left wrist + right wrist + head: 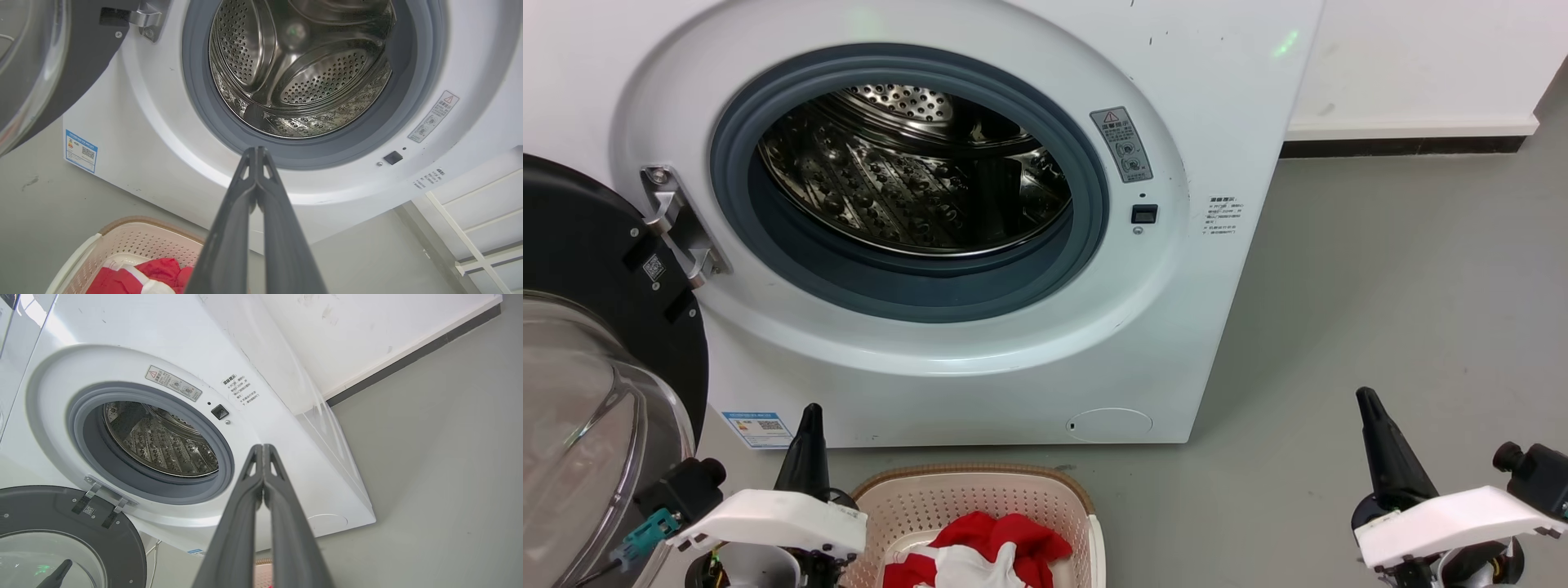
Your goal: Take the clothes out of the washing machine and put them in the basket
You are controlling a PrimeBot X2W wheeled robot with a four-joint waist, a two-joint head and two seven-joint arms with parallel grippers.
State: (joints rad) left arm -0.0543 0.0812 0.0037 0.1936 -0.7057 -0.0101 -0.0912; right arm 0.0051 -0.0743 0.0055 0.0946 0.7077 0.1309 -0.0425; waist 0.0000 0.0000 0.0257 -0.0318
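Left gripper: both long fingers pressed together along their length to the tips, nothing between them. Right gripper: same, fingers together, holding nothing. Both point up toward the machine, well apart from each other.

Basket stands on the floor just beside my left gripper, on its right-hand side, and far from the right gripper. The clothes lie inside it, a red heap with a white panel, lower than the left fingertips and not touching them.

Washing machine is straight ahead of both grippers. Its grey-rimmed porthole sits directly beyond the left fingertips in the left wrist view; from the right gripper it is ahead and to the left. The drum shows shiny perforated steel. The door hangs open on its hinge, left of the left gripper, black frame and glass bowl facing me. A warning sticker is right of the porthole, and a blue label is at the cabinet's lower left, just past the left fingertips.

Limits: the head view's bottom edge cuts off the near half of the basket and part of the clothes. The grey rim hides the lowest front strip of the drum. Sticker text is too small to read.
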